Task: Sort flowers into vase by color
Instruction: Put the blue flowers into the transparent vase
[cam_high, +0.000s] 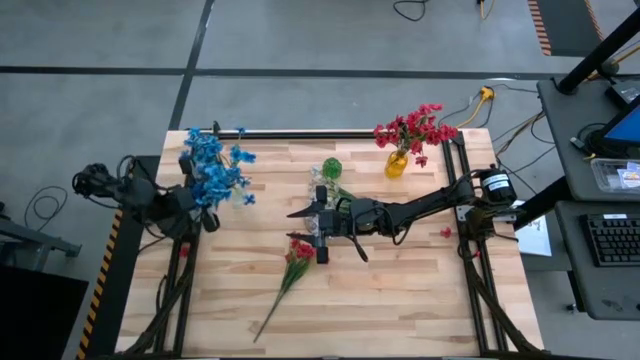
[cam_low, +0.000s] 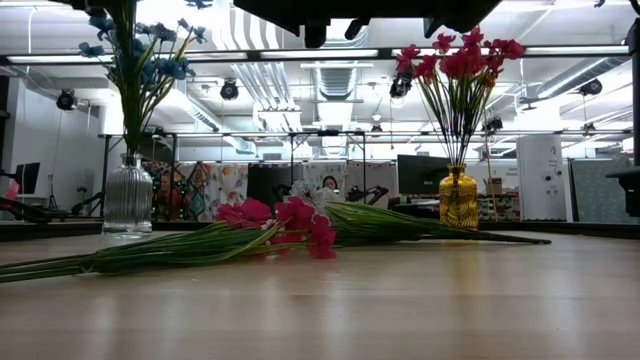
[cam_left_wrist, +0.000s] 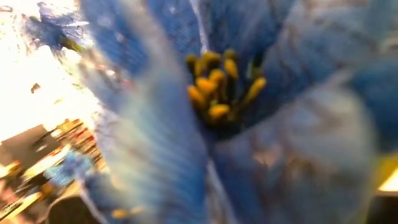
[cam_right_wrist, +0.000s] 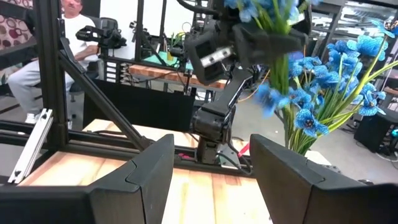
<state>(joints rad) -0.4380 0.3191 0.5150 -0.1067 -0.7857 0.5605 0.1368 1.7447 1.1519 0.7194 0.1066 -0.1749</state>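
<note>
Red-blossomed green-stemmed spray (cam_low: 275, 222) is seen lying on the wooden table (cam_low: 400, 300); right gripper (cam_high: 310, 225) above, fingers parted, empty; left gripper (cam_high: 205, 215) closed by blue flowers (cam_high: 215, 170).

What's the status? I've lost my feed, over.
Left gripper shut at the blue flowers. Right gripper open, empty, mid-table. Red flowers lie on the table. Nothing blocking.

no text, label, brand, number or sign can be read in any of the views.
</note>
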